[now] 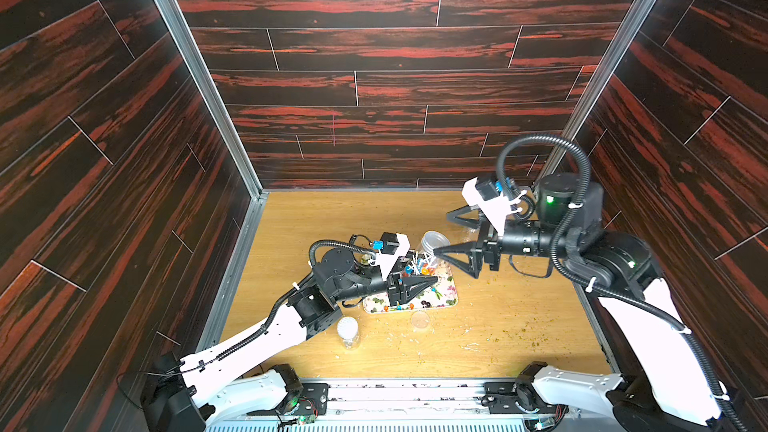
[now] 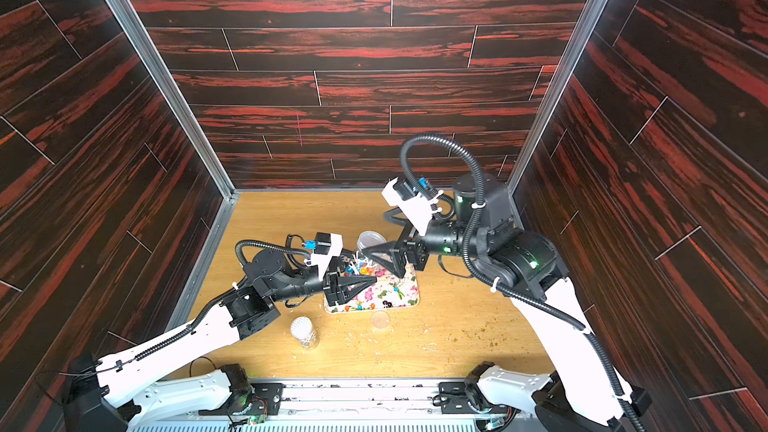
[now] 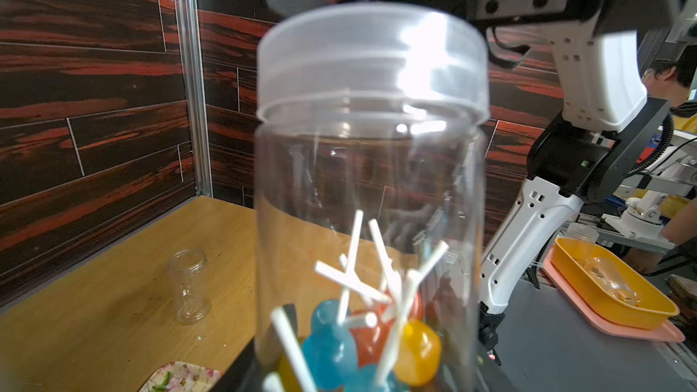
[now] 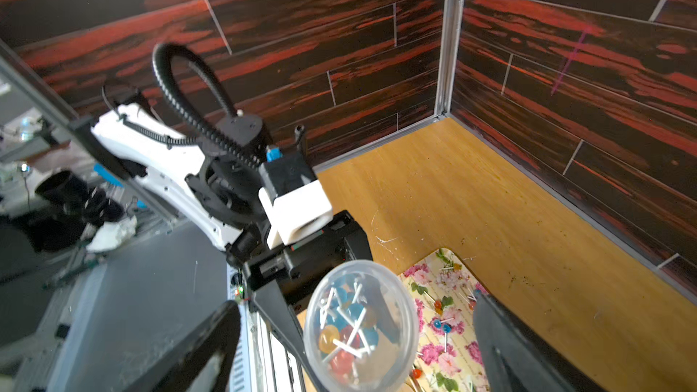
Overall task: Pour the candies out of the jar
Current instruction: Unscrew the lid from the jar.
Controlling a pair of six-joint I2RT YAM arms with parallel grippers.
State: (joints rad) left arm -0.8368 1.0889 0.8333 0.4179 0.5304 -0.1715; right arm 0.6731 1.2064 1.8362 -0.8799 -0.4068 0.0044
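Clear plastic jar (image 3: 369, 182): we see it upright over the tray's far edge, with its translucent lid (image 3: 373, 62) seated on the mouth. It is lifted above the tray.
Candies (image 3: 332, 352): blue, orange and red balls on white sticks, heaped in the jar's bottom. A few more lie loose on the tray.
Tray (image 1: 446, 290): printed with pink flowers and green leaves, flat on the wooden table (image 1: 498, 326).
Left gripper (image 1: 424, 275): clamped on the jar's lower body, one finger on each side, level with the candies. The arm reaches in well above the table.
Right gripper (image 1: 441, 233): fingers spread wide with the lid between them, and we see a gap on both sides. The wrist is level and points at the jar from the side.
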